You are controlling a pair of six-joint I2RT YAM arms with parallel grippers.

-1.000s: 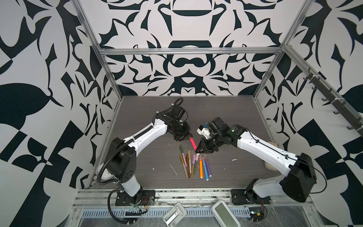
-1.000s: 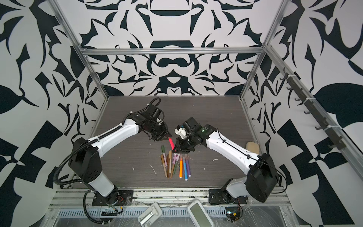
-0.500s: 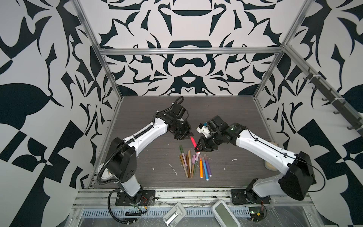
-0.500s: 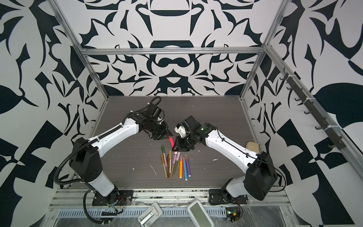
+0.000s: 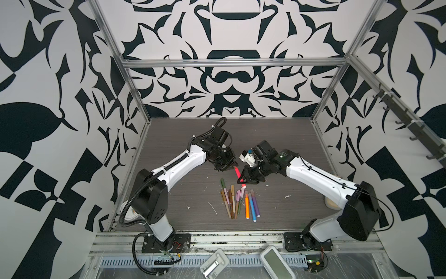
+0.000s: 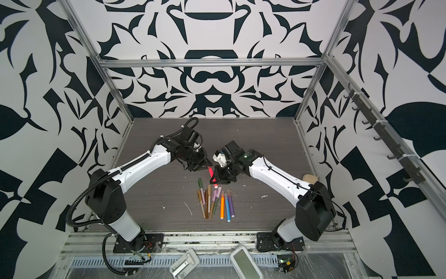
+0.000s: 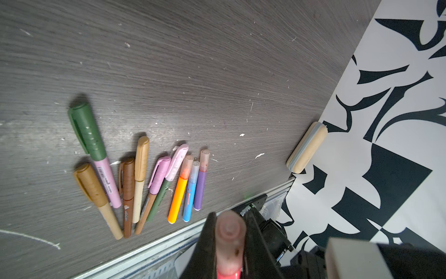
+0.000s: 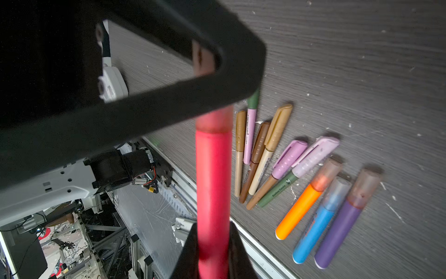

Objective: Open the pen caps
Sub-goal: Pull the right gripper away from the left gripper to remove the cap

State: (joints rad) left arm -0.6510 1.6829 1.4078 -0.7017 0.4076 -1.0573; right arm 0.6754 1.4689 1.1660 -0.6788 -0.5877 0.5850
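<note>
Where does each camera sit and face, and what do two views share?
Both top views: high in front, overlooking the table; left arm and right arm show.
Left wrist: past the left gripper, shut on the cap, toward loose pens.
Right wrist: along the red pen in the right gripper.
Both wrist views share those pens.

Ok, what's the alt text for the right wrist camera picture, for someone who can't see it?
A pink-red pen fills the foreground, its barrel gripped by the right end effector and its cap by the left end effector. Beside it, nine capped pens lie on a dark table.
</note>
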